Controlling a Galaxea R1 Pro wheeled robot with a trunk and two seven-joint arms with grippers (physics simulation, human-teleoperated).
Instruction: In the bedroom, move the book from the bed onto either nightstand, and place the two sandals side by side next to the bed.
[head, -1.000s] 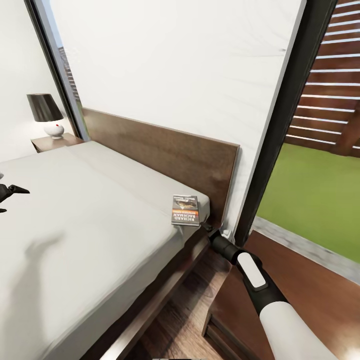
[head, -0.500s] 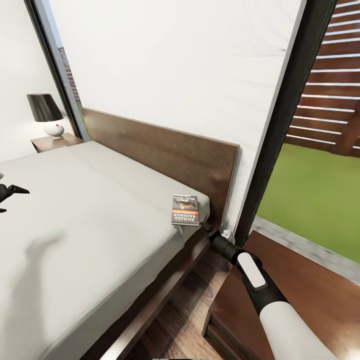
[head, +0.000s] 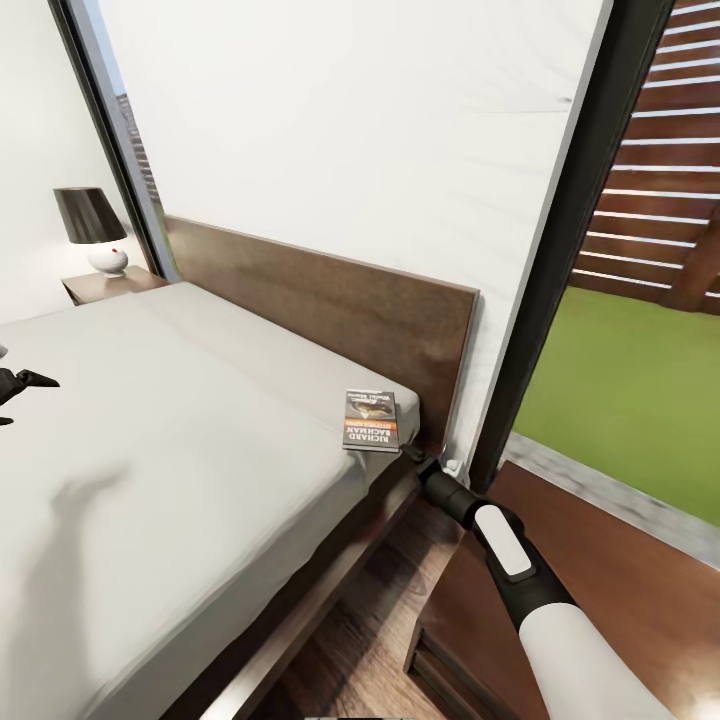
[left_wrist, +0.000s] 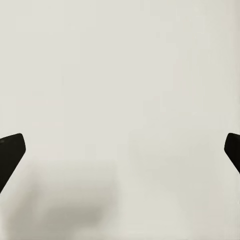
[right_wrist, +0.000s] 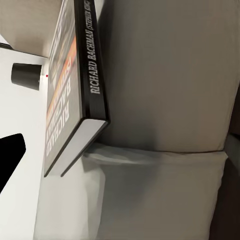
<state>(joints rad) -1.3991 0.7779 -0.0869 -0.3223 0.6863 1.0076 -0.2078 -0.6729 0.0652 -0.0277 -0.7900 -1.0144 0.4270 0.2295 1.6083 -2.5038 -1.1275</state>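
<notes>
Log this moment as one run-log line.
stage: reaching for book | book: flat on bed corner by headboard | right claw: at book's edge, grip unclear | left claw: open over mattress

A white wall (head: 350, 130) is filling the upper middle of the frame, with dark window frames (head: 570, 240) slanting down at right. Green lawn (head: 620, 400) and a slatted brown fence (head: 660, 180) are showing outside at right. A black-shaded lamp (head: 92, 228) is standing at upper left. Wood-plank floor (head: 370, 640) is running along the bottom.
</notes>
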